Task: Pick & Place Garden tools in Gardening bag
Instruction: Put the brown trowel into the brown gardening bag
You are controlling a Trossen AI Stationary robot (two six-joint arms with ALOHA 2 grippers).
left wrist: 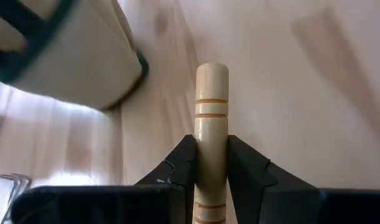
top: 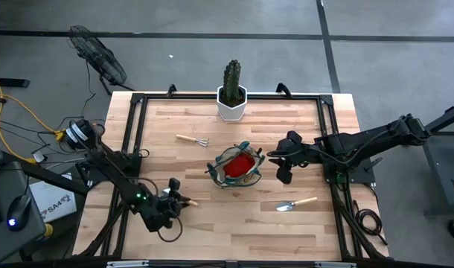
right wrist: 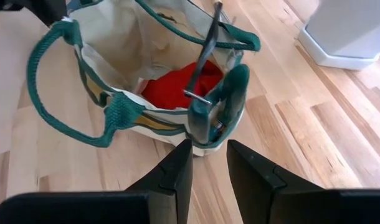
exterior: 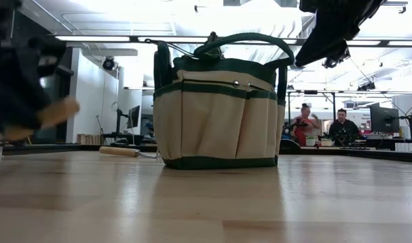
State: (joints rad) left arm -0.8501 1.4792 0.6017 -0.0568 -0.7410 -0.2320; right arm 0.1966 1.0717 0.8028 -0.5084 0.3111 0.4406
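Note:
The olive-and-tan gardening bag [top: 234,165] stands upright mid-table with a red glove [right wrist: 180,84] inside and a dark slim tool [right wrist: 205,56] sticking up at one end. My left gripper [top: 175,202], near the front left, is shut on a wooden-handled tool [left wrist: 212,93] whose head is hidden behind the gripper. My right gripper [top: 285,173] hovers just right of the bag, open and empty [right wrist: 209,152]. A mini rake [top: 191,139] lies flat left of the bag, and a trowel [top: 296,203] lies flat at the front right. My left gripper pinches the tool's wooden handle [left wrist: 212,134] between its two fingers [left wrist: 177,168], which lie along it. The handle's rounded free end [left wrist: 212,71] sticks out past the fingertips toward the bag. In the low view the handle [exterior: 57,111] is lifted clear of the table.
A green cactus in a white hexagonal pot [top: 232,100] stands at the table's far edge. A black frame [top: 138,112] runs along the table's edges. People sit in the room beyond the table [exterior: 307,125]. Bare wood shows between my left gripper and the bag.

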